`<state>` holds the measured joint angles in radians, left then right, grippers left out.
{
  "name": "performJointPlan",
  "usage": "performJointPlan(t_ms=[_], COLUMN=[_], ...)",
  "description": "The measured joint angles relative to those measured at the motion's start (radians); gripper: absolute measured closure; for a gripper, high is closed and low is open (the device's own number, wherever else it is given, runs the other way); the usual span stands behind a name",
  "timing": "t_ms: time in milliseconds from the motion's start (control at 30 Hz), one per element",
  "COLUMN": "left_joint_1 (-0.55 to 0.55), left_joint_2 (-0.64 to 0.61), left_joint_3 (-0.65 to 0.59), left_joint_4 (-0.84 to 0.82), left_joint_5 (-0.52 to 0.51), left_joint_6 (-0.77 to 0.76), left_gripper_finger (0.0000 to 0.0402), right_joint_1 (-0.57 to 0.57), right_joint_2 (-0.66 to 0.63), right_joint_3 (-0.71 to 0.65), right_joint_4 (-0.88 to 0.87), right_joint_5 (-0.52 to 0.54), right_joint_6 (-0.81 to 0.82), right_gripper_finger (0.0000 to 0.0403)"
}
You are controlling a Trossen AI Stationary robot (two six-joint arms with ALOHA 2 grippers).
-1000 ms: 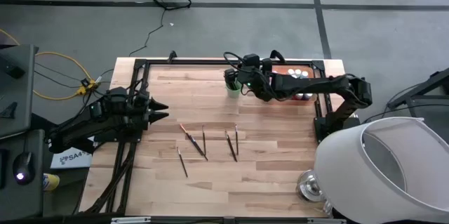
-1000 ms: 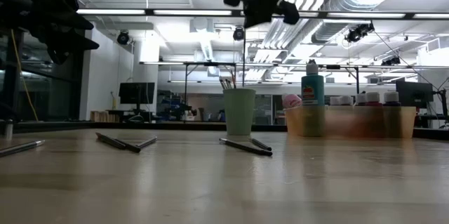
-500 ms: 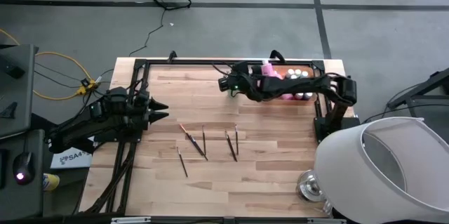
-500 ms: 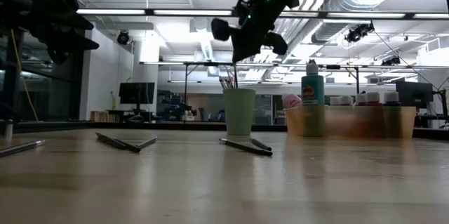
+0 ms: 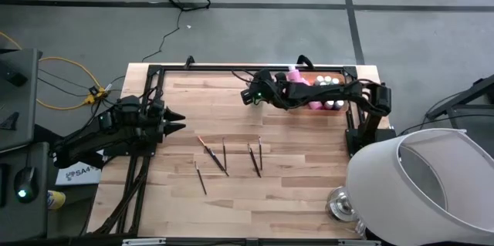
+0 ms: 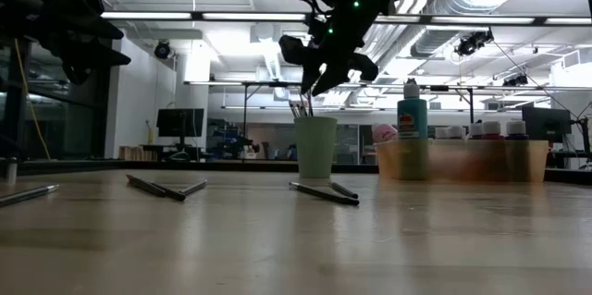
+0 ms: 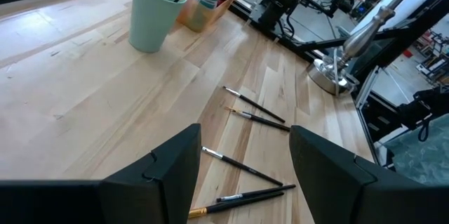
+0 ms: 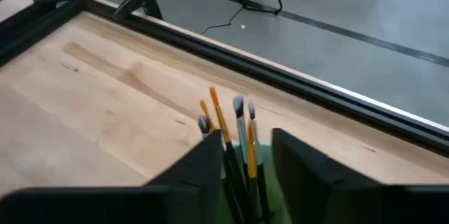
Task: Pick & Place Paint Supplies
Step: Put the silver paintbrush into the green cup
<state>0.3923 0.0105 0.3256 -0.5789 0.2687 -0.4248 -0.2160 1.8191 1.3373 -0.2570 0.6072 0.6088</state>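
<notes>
My right gripper (image 6: 313,80) hung over the green cup (image 6: 315,147), fingers narrowly parted around upright brushes (image 8: 235,129); brushes on the desk (image 5: 309,169) looked light, stiff, roll-prone — pinch mid-handle

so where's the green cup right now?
The green cup stands upright near the table's far edge, just left of the orange tray in the low view, under the right gripper, with brushes standing in it.
</notes>
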Motion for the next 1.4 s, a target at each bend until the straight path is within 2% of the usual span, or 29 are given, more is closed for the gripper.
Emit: performJointPlan(t_ms=[233,400,633,800,933,1033,1233,1400], left_joint_1=[0.0,0.0,0.0,0.0,0.0,0.0,0.0,0.0], left_joint_2=[0.0,0.0,0.0,0.0,0.0,0.0,0.0,0.0], left_joint_3=[0.0,0.0,0.0,0.0,0.0,0.0,0.0,0.0], left_joint_4=[0.0,0.0,0.0,0.0,0.0,0.0,0.0,0.0], left_joint_5=[0.0,0.0,0.0,0.0,0.0,0.0,0.0,0.0], left_joint_6=[0.0,0.0,0.0,0.0,0.0,0.0,0.0,0.0], left_gripper_finger=[0.0187,0.0187,0.0187,0.0187,0.0187,0.0187,0.0187,0.0187], right_joint_1=[0.035,0.066,0.169,0.225,0.252,0.263,0.26,0.236], right_joint_2=[-0.038,-0.096,-0.154,-0.147,-0.109,-0.076,0.015,0.112], right_joint_3=[0.0,0.0,0.002,0.001,0.0,0.0,0.001,0.098], right_joint_4=[-0.007,-0.03,-0.124,-0.277,-0.419,-0.434,-0.36,-0.397], right_joint_5=[-0.012,-0.02,-0.213,-0.378,-0.406,-0.419,-0.515,-0.565], right_joint_6=[-0.009,-0.011,0.016,0.246,0.424,0.535,0.65,0.674], right_gripper_finger=[0.0177,0.0137,0.0134,0.0136,0.0136,0.0136,0.0137,0.0137])
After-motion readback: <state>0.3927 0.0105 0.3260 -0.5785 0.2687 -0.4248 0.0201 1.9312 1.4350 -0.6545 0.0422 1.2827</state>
